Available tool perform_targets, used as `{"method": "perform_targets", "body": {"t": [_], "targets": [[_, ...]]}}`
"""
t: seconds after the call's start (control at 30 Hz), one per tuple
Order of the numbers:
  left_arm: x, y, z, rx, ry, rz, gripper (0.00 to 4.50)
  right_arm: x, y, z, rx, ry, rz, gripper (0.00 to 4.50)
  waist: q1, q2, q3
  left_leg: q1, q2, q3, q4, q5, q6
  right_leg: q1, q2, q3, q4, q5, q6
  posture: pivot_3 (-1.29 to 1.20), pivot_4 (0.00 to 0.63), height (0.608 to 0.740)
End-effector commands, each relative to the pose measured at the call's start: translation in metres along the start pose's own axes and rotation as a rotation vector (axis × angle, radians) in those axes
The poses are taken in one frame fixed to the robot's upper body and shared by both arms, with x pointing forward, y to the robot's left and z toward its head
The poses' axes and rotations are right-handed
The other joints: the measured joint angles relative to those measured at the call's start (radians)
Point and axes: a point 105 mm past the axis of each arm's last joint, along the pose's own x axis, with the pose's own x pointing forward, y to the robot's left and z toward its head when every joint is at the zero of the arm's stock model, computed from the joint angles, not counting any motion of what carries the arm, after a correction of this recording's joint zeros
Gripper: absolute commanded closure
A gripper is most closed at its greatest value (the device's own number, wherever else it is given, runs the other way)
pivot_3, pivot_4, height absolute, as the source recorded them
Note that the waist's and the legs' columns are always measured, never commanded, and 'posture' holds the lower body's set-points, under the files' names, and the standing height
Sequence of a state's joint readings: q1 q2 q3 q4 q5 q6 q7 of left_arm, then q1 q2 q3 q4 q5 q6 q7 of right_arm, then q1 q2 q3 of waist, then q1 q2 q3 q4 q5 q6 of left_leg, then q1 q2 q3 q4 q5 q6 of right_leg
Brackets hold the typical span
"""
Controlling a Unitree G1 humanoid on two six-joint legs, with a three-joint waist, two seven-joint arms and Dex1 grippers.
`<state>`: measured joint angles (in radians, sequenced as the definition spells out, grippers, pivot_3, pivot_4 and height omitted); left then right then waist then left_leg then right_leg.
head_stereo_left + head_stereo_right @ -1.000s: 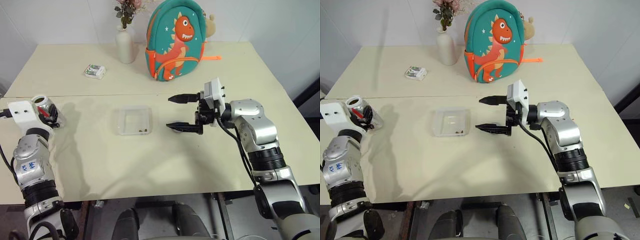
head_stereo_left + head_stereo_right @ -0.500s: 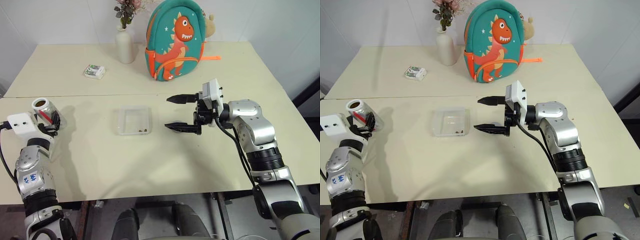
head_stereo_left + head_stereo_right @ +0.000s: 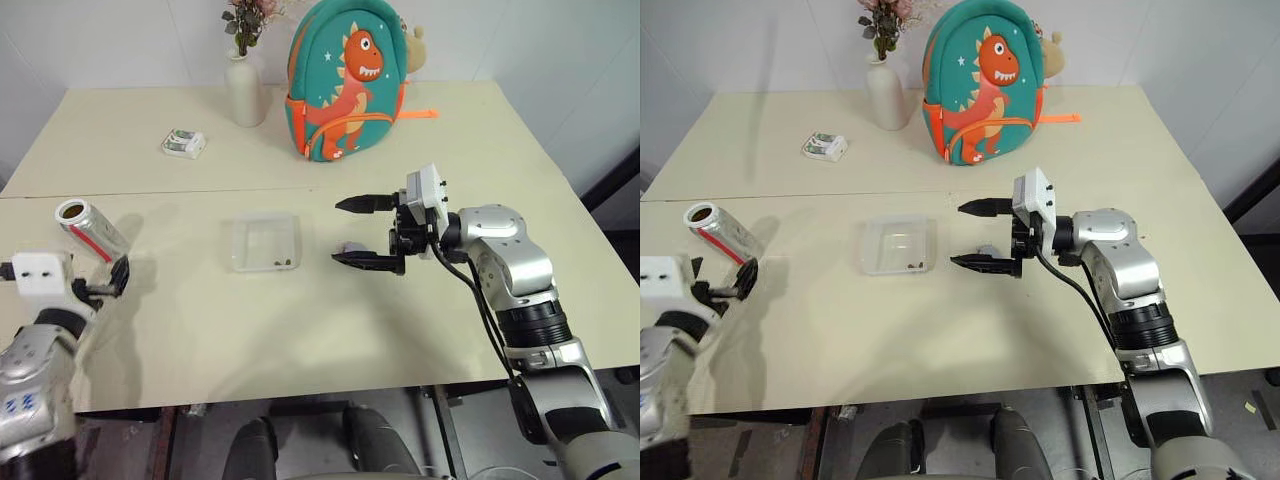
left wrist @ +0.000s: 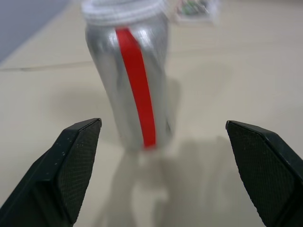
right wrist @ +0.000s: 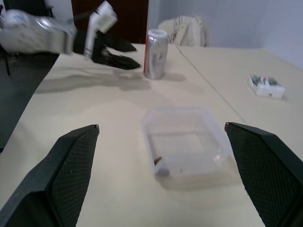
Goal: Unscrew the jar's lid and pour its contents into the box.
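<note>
Left of the box [image 3: 264, 241] on the worktop [image 3: 300, 330], jar [image 3: 90, 228] stands lidless, released; left tool [image 3: 118, 277] spread just beside it, right tool [image 3: 360, 232] spread, empty. Jar looks light, slick; grip mid-body.

Cream tabletop [image 3: 420, 140], seam running across its middle. Far side, centre: teal backpack [image 3: 350, 85] w/ orange dinosaur, upright, orange strap trailing right. Just left of it, white vase [image 3: 246, 90] w/ dried flowers. Further left & a bit nearer, small white-and-green packet [image 3: 185, 144] lying flat, well apart from vase.
</note>
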<state>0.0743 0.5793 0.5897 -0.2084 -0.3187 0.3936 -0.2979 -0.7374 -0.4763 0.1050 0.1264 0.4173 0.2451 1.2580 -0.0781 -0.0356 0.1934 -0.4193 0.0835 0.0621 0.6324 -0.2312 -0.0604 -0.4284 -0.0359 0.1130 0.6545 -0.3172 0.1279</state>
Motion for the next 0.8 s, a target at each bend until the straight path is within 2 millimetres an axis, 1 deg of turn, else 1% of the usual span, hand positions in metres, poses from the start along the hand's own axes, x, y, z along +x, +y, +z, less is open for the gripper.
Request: {"method": "perform_targets", "body": {"t": [0.03, 0.13, 0.17, 0.23, 0.33, 0.4, 0.47, 0.57, 0.7, 0.8], "targets": [[-0.022, -0.015, 0.035, 0.156, -0.095, -0.155, 0.01, -0.008, 0.000, 0.010, -0.042, -0.013, 0.001, 0.00, -0.003, 0.000, 0.000, 0.001, 0.000, 0.000, -0.001, 0.000, 0.000, 0.000, 0.000, 0.000, 0.000, 0.000, -0.001, 0.00, 0.150, 0.740], [-0.036, -0.042, 0.051, 0.247, -0.186, -0.353, 0.01, -0.013, -0.003, 0.013, -0.060, -0.028, -0.017, 0.00, -0.005, 0.000, 0.000, 0.002, 0.000, 0.001, -0.003, 0.000, 0.000, 0.000, -0.001, -0.001, -0.002, -0.003, -0.007, 0.00, 0.150, 0.740], [-0.037, -0.048, 0.055, 0.256, -0.213, -0.396, 0.01, -0.015, -0.004, 0.013, -0.069, -0.025, -0.016, 0.00, -0.005, 0.000, 0.000, 0.002, 0.000, 0.002, -0.004, 0.000, 0.000, 0.000, -0.002, -0.001, -0.002, -0.006, -0.013, 0.00, 0.150, 0.740], [-0.038, -0.059, 0.063, 0.284, -0.263, -0.483, 0.01, -0.019, -0.004, 0.012, -0.083, -0.009, -0.012, 0.00, -0.005, 0.000, 0.000, 0.003, -0.001, 0.002, -0.004, 0.000, 0.000, 0.001, -0.003, -0.001, -0.002, -0.007, -0.014, 0.00, 0.150, 0.740], [-0.036, -0.073, 0.066, 0.345, -0.258, -0.618, 0.01, -0.026, -0.005, 0.007, -0.101, 0.030, -0.015, 0.00, -0.006, 0.000, 0.000, 0.003, -0.001, 0.002, -0.004, 0.000, 0.000, 0.001, -0.003, -0.001, -0.003, -0.007, -0.014, 0.00, 0.150, 0.740], [-0.040, -0.082, 0.074, 0.317, -0.287, -0.707, 0.01, -0.033, -0.005, 0.003, -0.116, 0.059, -0.015, 0.00, -0.007, 0.000, 0.000, 0.003, -0.001, 0.003, -0.004, 0.000, 0.000, 0.001, -0.003, -0.001, -0.003, -0.006, -0.013, 0.00, 0.150, 0.740], [-0.042, -0.087, 0.080, 0.305, -0.298, -0.754, 0.01, -0.041, -0.005, 0.002, -0.114, 0.077, -0.022, 0.00, -0.010, 0.000, 0.000, 0.003, -0.001, 0.003, -0.004, 0.000, 0.000, 0.001, -0.003, 0.000, -0.003, -0.005, -0.011, 0.00, 0.150, 0.740], [-0.046, -0.088, 0.080, 0.346, -0.294, -0.802, 0.01, -0.050, -0.006, 0.002, -0.094, 0.100, -0.049, 0.00, -0.012, 0.000, 0.000, 0.004, 0.000, 0.003, -0.005, 0.000, 0.001, 0.001, -0.002, 0.000, -0.003, -0.002, -0.005, 0.00, 0.150, 0.740], [-0.045, -0.088, 0.077, 0.336, -0.286, -0.830, 0.01, -0.059, -0.002, -0.003, -0.071, 0.139, -0.066, 0.00, -0.011, 0.000, 0.000, 0.006, 0.000, 0.004, -0.007, 0.000, 0.001, 0.001, -0.002, 0.000, -0.003, -0.003, -0.006, 0.00, 0.150, 0.740], [-0.043, -0.088, 0.076, 0.328, -0.285, -0.837, 0.01, -0.064, 0.001, -0.002, -0.063, 0.145, -0.096, 0.00, -0.011, 0.000, 0.000, 0.006, 0.000, 0.004, -0.007, 0.000, 0.001, 0.001, -0.002, 0.000, -0.003, -0.003, -0.006, 0.00, 0.150, 0.740]]}}
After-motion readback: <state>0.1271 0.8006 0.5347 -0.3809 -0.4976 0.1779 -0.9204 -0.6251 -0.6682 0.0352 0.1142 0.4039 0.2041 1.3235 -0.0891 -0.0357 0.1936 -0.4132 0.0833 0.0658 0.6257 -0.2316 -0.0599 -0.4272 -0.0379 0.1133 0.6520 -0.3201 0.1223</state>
